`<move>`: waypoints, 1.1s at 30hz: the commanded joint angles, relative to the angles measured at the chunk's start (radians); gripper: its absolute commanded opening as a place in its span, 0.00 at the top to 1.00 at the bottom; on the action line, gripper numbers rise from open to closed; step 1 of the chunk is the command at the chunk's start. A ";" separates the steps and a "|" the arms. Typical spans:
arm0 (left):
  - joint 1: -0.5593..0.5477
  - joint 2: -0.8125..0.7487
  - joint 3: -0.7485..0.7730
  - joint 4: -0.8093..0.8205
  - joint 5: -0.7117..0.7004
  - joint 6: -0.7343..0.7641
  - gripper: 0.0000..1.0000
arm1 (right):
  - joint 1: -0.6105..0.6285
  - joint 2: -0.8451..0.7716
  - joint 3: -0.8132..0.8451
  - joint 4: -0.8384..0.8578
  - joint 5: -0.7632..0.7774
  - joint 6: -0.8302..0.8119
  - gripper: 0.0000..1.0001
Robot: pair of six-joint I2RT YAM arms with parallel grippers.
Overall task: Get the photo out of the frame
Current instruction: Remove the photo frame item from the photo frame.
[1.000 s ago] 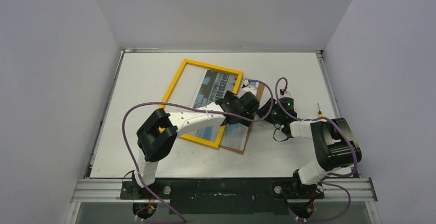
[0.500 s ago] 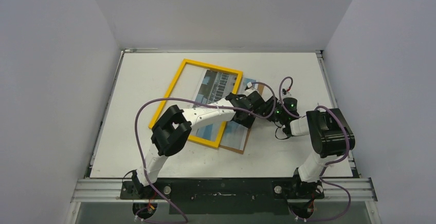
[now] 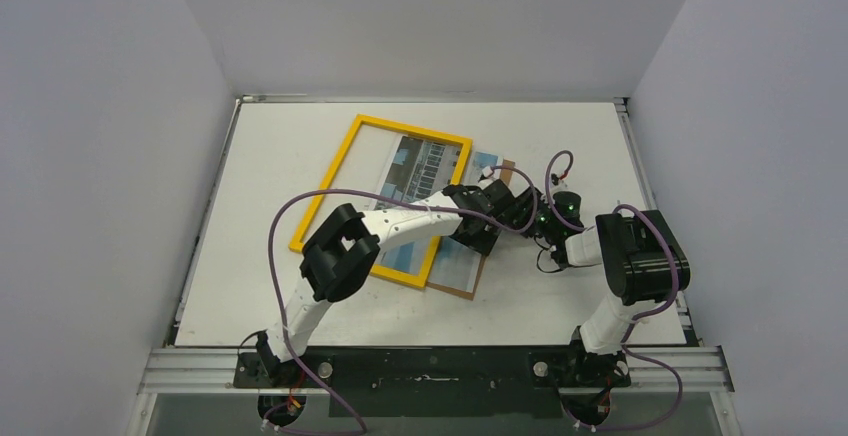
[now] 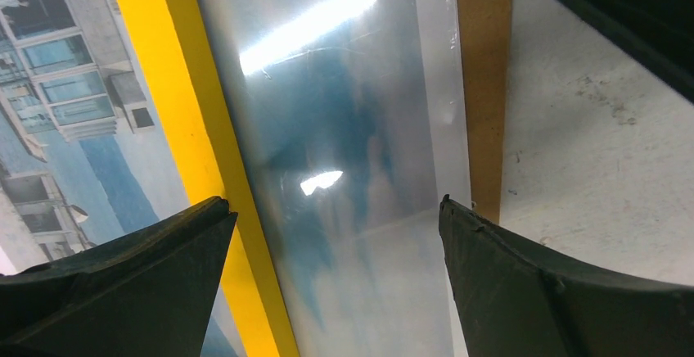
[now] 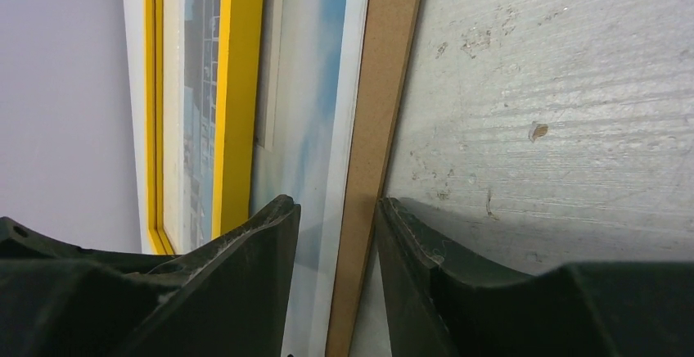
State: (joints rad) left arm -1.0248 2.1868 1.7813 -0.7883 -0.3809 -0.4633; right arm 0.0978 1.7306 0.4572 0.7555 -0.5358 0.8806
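The frame (image 3: 330, 178), with its bright yellow border, lies flat mid-table. The photo (image 3: 420, 166), a white building in blue tones, shows through it and sticks out past its right side, over the brown backing (image 3: 505, 168). My left gripper (image 3: 490, 221) is open above that right side. In its view the jaws (image 4: 331, 210) straddle the glossy photo, between the yellow border (image 4: 188, 103) and the backing strip (image 4: 483, 87). My right gripper (image 3: 517, 208) meets it from the right. Its jaws (image 5: 335, 203) stand narrowly apart over the photo's white margin (image 5: 315, 87) and the backing edge (image 5: 385, 87), touching neither.
Both arms crowd together at the frame's right edge, with purple cables looping over it (image 3: 300, 206). Bare white table (image 5: 556, 87) lies right of the backing. Grey walls close in the table on three sides.
My left gripper has come down over the frame's right side. My right gripper has opened a little at the backing edge, its elbow swinging up and left. More photo shows at the upper right.
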 commanded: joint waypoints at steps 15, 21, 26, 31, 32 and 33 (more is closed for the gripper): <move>-0.065 0.042 0.109 -0.104 -0.128 -0.037 0.03 | -0.011 0.028 -0.019 -0.038 0.020 -0.021 0.59; -0.107 -0.023 0.053 -0.037 -0.155 -0.061 0.03 | -0.016 0.040 -0.019 -0.029 0.013 -0.017 0.59; -0.108 -0.001 0.051 -0.038 -0.128 -0.065 0.03 | -0.018 0.047 -0.020 -0.021 0.007 -0.012 0.59; -0.108 0.023 0.055 -0.057 -0.140 -0.071 0.03 | -0.019 0.049 -0.020 -0.019 0.006 -0.012 0.60; -0.107 0.024 0.056 -0.062 -0.149 -0.073 0.03 | -0.020 0.048 -0.019 -0.018 0.005 -0.014 0.60; -0.107 0.024 0.056 -0.067 -0.158 -0.074 0.02 | -0.020 0.050 -0.019 -0.019 0.006 -0.015 0.60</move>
State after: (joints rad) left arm -1.1366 2.2223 1.8168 -0.8463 -0.5026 -0.5198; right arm 0.0849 1.7485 0.4572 0.7818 -0.5606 0.8959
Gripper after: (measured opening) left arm 0.968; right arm 0.402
